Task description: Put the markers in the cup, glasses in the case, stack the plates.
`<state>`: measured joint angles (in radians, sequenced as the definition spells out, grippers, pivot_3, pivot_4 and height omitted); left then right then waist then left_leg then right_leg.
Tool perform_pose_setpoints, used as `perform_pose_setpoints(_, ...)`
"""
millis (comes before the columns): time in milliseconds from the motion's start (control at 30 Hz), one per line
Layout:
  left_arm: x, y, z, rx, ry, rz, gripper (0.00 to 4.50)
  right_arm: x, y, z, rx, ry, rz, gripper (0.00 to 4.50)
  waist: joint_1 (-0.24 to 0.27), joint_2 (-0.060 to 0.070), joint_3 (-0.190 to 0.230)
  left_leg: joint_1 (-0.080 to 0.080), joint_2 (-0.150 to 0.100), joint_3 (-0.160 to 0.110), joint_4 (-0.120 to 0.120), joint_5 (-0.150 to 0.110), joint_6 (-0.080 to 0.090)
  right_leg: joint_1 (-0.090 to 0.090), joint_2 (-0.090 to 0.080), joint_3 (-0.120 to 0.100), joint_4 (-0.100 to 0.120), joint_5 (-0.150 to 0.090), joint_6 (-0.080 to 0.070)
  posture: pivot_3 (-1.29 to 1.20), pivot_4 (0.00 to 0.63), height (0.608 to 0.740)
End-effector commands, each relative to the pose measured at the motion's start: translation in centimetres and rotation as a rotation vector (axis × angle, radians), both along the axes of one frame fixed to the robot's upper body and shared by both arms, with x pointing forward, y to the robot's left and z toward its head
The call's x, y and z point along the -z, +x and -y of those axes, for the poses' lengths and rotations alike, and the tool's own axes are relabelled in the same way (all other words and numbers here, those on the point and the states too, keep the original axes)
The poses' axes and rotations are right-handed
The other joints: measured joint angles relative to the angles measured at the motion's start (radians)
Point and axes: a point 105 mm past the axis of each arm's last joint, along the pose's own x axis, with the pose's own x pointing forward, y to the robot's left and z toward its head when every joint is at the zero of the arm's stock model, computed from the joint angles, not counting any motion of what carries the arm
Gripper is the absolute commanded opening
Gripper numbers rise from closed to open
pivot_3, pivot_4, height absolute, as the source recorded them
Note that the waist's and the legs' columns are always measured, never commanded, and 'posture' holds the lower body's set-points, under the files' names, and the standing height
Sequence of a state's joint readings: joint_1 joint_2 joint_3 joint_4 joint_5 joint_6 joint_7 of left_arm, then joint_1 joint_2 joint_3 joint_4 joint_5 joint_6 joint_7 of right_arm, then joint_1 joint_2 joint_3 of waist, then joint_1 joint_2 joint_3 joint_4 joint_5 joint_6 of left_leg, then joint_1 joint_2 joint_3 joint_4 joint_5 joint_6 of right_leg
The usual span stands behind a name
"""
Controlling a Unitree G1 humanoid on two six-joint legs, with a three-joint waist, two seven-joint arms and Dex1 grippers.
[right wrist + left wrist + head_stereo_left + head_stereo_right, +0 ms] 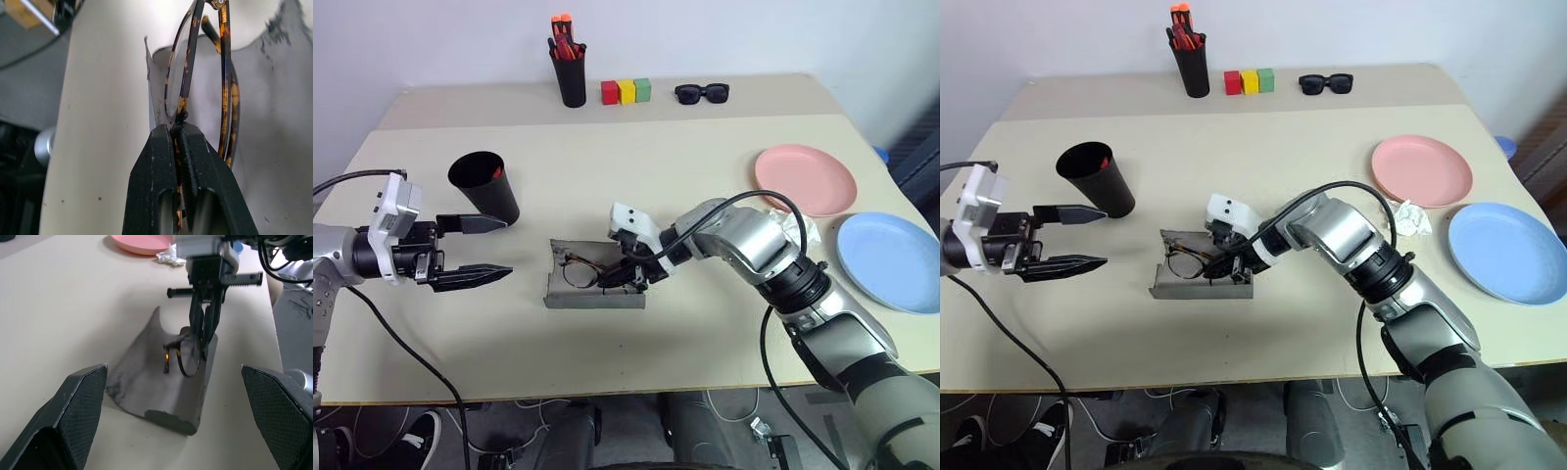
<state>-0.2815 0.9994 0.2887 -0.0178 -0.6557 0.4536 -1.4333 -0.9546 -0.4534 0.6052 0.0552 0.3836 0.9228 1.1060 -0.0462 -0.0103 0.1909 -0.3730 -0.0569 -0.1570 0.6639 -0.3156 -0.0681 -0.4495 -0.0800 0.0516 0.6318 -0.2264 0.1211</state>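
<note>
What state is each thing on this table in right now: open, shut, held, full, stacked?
Grey hard-shell spectacle case: open, lid tipped back.
Thin tortoiseshell-framed glasses: pinched by right pincer, lowered into case.
Right pincer: shut on glasses.
Left pincer: open, holding nothing.
Wide black plastic cup: upright, something red inside.
Salmon pink round plate: flat, unstacked.
Light blue round plate: flat, unstacked, beside pink one.

Both eye views look forward and down from the head over the whole table [705, 333]. The left wrist view faces level across the open case [161, 382] from near; the right wrist view sits right over it.
</note>
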Motion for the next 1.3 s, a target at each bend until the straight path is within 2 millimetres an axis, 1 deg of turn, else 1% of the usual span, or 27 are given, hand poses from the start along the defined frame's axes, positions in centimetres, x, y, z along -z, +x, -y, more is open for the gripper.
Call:
perform_pose_setpoints(33,-0.6,0.0,0.1,0.011,0.004,0.033,4.5,0.0,-0.2,-0.5,-0.061,-0.02,0.055,0.05,0.0,0.0,0.0,0.0,0.0,0.0,0.0,0.0,0.0,0.0,0.0,0.0,0.0,0.0,0.0,0.0,0.15,0.74)
perform_pose_setpoints(233,-0.5,0.2,0.1,0.004,0.002,0.04,4.5,0.0,0.6,-1.1,-0.109,-0.004,0.166,0.05,-0.001,0.0,0.0,0.0,0.0,0.0,0.0,0.0,-0.001,0.0,0.0,0.0,0.001,0.0,0.0,0.0,0.15,0.74)
perform_pose_setpoints(300,-0.4,0.2,0.1,0.001,0.005,0.042,4.5,0.0,0.4,-0.9,-0.139,-0.001,0.168,0.05,0.0,0.0,0.0,0.0,0.0,0.0,0.0,0.001,-0.001,0.0,0.0,0.0,0.001,0.0,0.0,0.0,0.15,0.74)
perform_pose_setpoints(433,-0.3,0.2,-0.1,-0.001,0.014,0.041,4.5,0.0,0.2,-0.7,-0.156,-0.001,0.163,1.42,0.0,0.0,0.0,0.0,0.0,0.0,0.0,0.001,-0.001,0.0,0.0,0.0,0.001,0.0,0.0,0.0,0.15,0.74)
perform_pose_setpoints(467,-0.2,0.2,-0.1,-0.001,0.015,0.04,4.5,0.0,0.3,-0.7,-0.159,-0.002,0.172,1.98,0.0,0.0,0.0,0.0,0.0,0.0,0.0,0.001,-0.001,0.0,0.0,0.0,0.001,0.0,0.0,0.0,0.15,0.74)
perform_pose_setpoints(533,-0.2,0.3,-0.1,-0.002,0.015,0.042,4.5,-0.3,0.6,-0.7,-0.147,0.003,0.183,2.9,-0.001,0.0,0.0,0.0,0.0,0.0,0.0,0.001,-0.001,0.0,0.0,0.0,0.001,0.0,0.0,0.0,0.15,0.74)
perform_pose_setpoints(567,-0.2,0.3,-0.1,-0.003,0.015,0.043,4.5,-0.4,0.9,-0.7,-0.134,0.004,0.185,3.48,-0.001,0.0,0.0,0.0,0.0,0.0,0.0,0.001,-0.001,0.0,0.0,0.0,0.001,0.0,0.0,0.0,0.15,0.74)
perform_pose_setpoints(600,-0.2,0.4,-0.1,-0.003,0.015,0.044,4.5,-0.5,1.1,-0.7,-0.127,0.004,0.191,3.89,-0.001,0.0,0.0,0.0,0.0,0.0,0.0,0.001,-0.001,0.0,0.0,0.0,0.001,0.0,0.0,0.0,0.15,0.74)
perform_pose_setpoints(633,-0.2,0.4,-0.1,-0.003,0.015,0.045,4.5,-0.5,1.3,-0.6,-0.121,0.004,0.196,4.42,0.0,0.0,0.0,0.0,0.0,0.0,0.0,0.001,-0.001,0.0,0.0,0.0,0.001,0.0,0.0,0.0,0.15,0.74)
perform_pose_setpoints(767,-0.2,0.6,-0.1,-0.003,0.018,0.048,4.5,-1.1,1.9,-0.5,-0.089,0.016,0.202,4.47,0.0,0.0,0.0,0.0,0.0,0.0,0.0,0.001,-0.001,0.0,0.0,0.0,0.001,0.0,0.0,0.0,0.15,0.74)
perform_pose_setpoints(867,-0.1,0.7,-0.1,-0.001,0.02,0.05,4.5,-2.2,2.8,-0.5,-0.049,0.051,0.232,4.47,0.0,0.0,0.0,0.0,0.0,0.0,0.0,0.001,-0.001,0.0,0.0,0.0,0.001,0.0,0.0,0.0,0.15,0.74)
perform_pose_setpoints(1000,0.0,0.8,0.0,-0.001,0.022,0.057,4.5,-4.2,4.1,-0.5,0.025,0.126,0.242,4.47,-0.001,0.0,0.0,0.0,0.0,0.0,0.0,0.001,-0.002,0.0,0.0,0.0,0.001,0.0,-0.001,0.0,0.15,0.74)
perform_pose_setpoints(1100,0.0,1.0,0.2,-0.006,0.015,0.06,4.5,-6.6,4.3,0.0,0.068,0.228,0.22,4.47,0.0,0.0,0.0,0.0,0.0,0.0,0.0,0.001,-0.002,-0.001,0.0,0.0,0.001,0.0,-0.001,0.0,0.15,0.74)
perform_pose_setpoints(1167,-0.3,1.4,0.2,-0.023,-0.007,0.072,4.5,-8.2,4.2,0.8,0.091,0.31,0.208,4.47,0.002,0.0,0.0,0.0,0.0,0.0,0.0,0.001,-0.002,-0.001,0.0,0.0,0.001,0.001,-0.001,0.0,0.15,0.74)
perform_pose_setpoints(1233,-0.6,2.1,0.1,-0.064,-0.028,0.082,4.5,-9.5,4.3,2.4,0.143,0.371,0.209,4.47,0.003,0.0,0.0,0.0,0.0,-0.001,0.0,0.001,-0.002,-0.001,0.0,0.0,0.001,0.001,-0.001,0.0,0.15,0.74)
perform_pose_setpoints(1300,-1.2,3.3,0.0,-0.13,-0.066,0.113,4.5,-10.3,4.2,5.3,0.244,0.409,0.219,3.97,0.007,0.0,0.0,0.0,0.0,-0.001,0.0,0.001,-0.002,-0.001,0.0,0.0,0.001,0.001,-0.001,0.0,0.15,0.74)
